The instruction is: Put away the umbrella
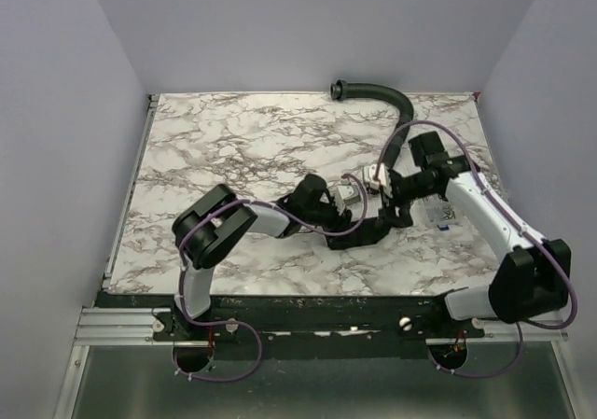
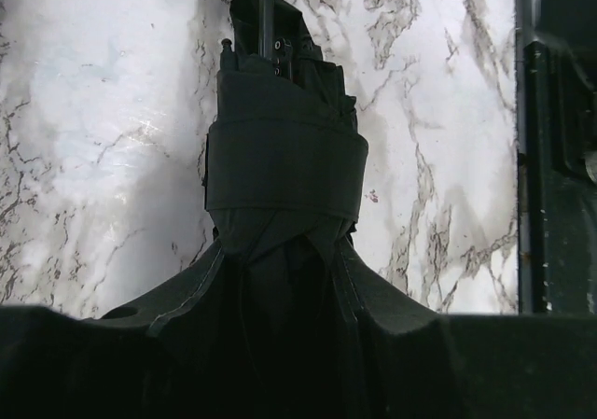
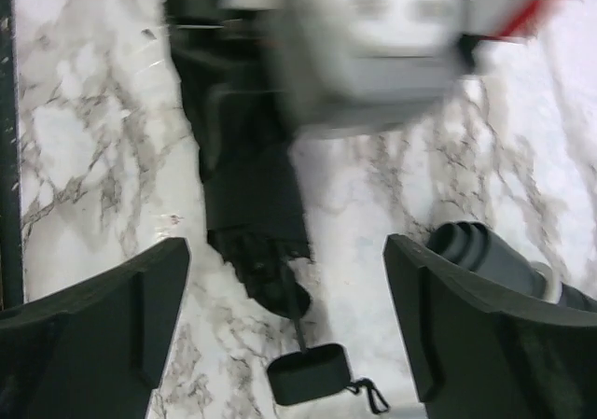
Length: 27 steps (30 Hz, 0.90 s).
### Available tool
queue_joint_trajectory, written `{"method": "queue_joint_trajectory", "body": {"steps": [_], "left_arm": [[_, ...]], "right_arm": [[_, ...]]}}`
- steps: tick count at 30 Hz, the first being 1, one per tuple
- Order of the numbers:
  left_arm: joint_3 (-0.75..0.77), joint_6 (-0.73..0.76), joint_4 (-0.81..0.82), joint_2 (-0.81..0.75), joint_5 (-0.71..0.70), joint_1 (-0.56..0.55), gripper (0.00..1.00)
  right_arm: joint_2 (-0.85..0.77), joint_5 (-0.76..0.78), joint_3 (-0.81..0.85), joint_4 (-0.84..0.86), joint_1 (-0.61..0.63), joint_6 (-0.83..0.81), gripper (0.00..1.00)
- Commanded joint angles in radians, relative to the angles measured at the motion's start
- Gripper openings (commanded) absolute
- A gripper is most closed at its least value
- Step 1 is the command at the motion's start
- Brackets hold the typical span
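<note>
Right tool (image 3: 284,251) wide open.

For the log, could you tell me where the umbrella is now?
Top view: the umbrella lies folded centre-right on the table, held by the left gripper, with the open right gripper close by.

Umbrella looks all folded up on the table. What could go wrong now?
1. The left gripper seems to pinch only the soft fabric of the umbrella, so the bundle might slip out or its folds could loosen.
2. The handle sticks out on a thin shaft under the open right gripper. A clumsy close there could bend the shaft.
3. The ribbed hose lies right beside that gripper and might get bumped.
</note>
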Motion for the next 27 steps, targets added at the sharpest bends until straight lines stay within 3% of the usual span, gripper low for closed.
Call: {"method": "queue_joint_trajectory", "body": {"steps": [1, 8, 18, 20, 22, 25, 27], "left_arm": [[-0.028, -0.039, -0.522, 0.196, 0.079, 0.045, 0.00], [0.108, -0.060, -0.687, 0.321, 0.178, 0.079, 0.00], [0.185, -0.096, -0.729, 0.348, 0.209, 0.087, 0.00], [0.197, -0.110, -0.726, 0.345, 0.205, 0.087, 0.00], [0.199, -0.138, -0.699, 0.334, 0.203, 0.091, 0.04], [0.149, -0.232, -0.552, 0.269, 0.202, 0.101, 0.20], [0.088, -0.310, -0.390, 0.194, 0.182, 0.112, 0.34]], "right_arm": [[-0.139, -0.098, -0.238, 0.070, 0.003, -0.342, 0.97], [-0.154, -0.045, -0.395, 0.301, 0.011, -0.413, 1.00], [-0.069, 0.089, -0.563, 0.525, 0.108, -0.384, 0.97], [-0.045, 0.133, -0.594, 0.553, 0.142, -0.354, 0.88], [-0.013, 0.170, -0.609, 0.562, 0.169, -0.314, 0.72], [0.038, 0.189, -0.589, 0.528, 0.185, -0.254, 0.45], [0.052, 0.189, -0.563, 0.492, 0.186, -0.216, 0.34]]}}
